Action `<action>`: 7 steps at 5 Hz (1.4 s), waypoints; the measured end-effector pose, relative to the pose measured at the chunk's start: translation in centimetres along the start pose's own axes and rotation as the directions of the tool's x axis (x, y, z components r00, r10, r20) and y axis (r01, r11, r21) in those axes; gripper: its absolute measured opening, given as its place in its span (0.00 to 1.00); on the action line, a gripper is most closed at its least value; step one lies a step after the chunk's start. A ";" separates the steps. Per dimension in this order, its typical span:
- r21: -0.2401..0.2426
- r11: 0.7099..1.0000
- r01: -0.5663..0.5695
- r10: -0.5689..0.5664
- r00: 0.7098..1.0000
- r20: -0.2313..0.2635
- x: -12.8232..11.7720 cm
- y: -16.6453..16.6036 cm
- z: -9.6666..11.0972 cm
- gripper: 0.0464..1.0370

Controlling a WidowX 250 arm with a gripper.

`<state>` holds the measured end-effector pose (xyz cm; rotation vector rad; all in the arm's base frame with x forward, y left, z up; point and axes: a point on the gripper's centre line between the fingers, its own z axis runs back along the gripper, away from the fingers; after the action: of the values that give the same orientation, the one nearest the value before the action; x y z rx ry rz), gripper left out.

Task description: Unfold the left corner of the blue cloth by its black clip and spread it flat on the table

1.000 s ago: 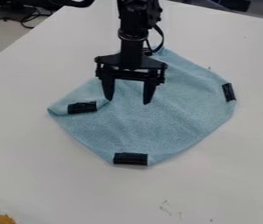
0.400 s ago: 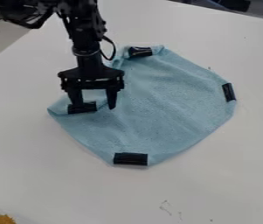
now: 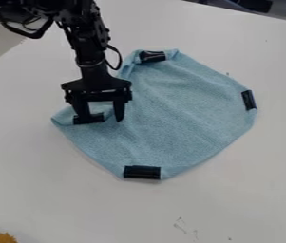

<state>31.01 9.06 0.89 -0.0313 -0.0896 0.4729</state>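
1. Four black clips are being borne by the blue cloth, near its corners; the cloth is being supported by the white bench, laid mostly flat, with some edges being turned over.

2. The hand is being held over the cloth's left part in the camera view, with its two fingers being kept spread and pointed downward. Nothing is being seen pinched between them.

3. The near-left clip is being partly overlapped by one finger, while the other finger is being held over the cloth, just beside the clip's far end. Whether the clip or cloth is being touched cannot be told.

4. The other clips are being seen apart from the hand: the top clip, the right clip and the bottom clip. A yellow-orange thing is being shown at the lower left edge, well apart from the cloth.

5. By judgement, a grasp at the near-left corner is being prepared, and no lift or fold of that corner is being made.

6. For the next move, careful lining up over the clip is being called for, then a low, firm closing. If too little material is being caught, the corner could be lost; if the bench is being pressed, the cloth could be dragged.
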 end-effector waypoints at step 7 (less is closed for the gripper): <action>0.046 0.999 -0.004 0.005 1.000 -0.009 1.6 -1.5 1.3 0.08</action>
<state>32.94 8.48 2.38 0.0111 -0.0697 0.4790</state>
